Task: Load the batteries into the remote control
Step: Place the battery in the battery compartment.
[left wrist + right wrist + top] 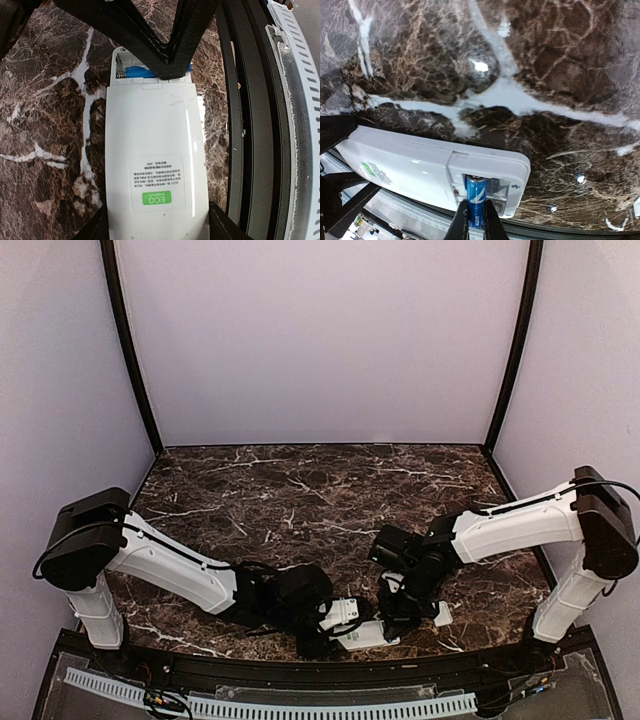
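Observation:
The white remote control (150, 140) lies back up near the table's front edge, its green label (156, 198) showing and its battery bay open. My left gripper (157, 227) is shut on the remote's sides at the label end; it also shows in the top view (322, 628). My right gripper (476, 225) is shut on a blue battery (476, 197) and holds it in one slot of the open bay. The slot beside it shows a bare spring (496, 206). In the left wrist view the battery (137, 73) shows under the right gripper's black fingers (167, 47). No other battery is in view.
A small white cover piece (443, 613) lies on the marble table (300, 500) just right of the right gripper. The black front rail (250, 125) and a white slotted strip (300, 100) run close along the remote's side.

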Action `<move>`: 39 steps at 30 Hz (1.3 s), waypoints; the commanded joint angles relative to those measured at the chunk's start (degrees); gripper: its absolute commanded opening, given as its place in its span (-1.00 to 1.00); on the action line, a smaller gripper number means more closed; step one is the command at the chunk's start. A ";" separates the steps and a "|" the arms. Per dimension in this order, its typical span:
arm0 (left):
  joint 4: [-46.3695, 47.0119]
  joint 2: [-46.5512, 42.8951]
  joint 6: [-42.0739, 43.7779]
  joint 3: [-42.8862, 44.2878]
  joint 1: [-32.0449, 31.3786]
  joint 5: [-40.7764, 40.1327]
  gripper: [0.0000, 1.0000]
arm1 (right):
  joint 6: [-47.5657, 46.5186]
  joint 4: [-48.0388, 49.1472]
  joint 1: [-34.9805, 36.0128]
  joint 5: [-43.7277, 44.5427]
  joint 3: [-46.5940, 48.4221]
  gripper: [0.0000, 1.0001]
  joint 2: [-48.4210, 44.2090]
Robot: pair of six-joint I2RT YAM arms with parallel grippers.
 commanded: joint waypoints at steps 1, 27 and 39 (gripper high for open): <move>-9.57 3.40 -1.47 -2.61 -0.25 2.23 -0.91 | 1.71 4.98 1.57 -1.22 -1.92 -0.98 3.01; -9.97 3.50 -0.47 -2.39 -0.09 4.48 -0.93 | 0.29 28.59 -1.39 10.23 -9.39 -1.00 5.71; -8.01 -0.96 -0.86 -2.11 0.63 2.17 -0.06 | -0.38 29.00 -1.30 10.20 -11.68 -1.00 7.65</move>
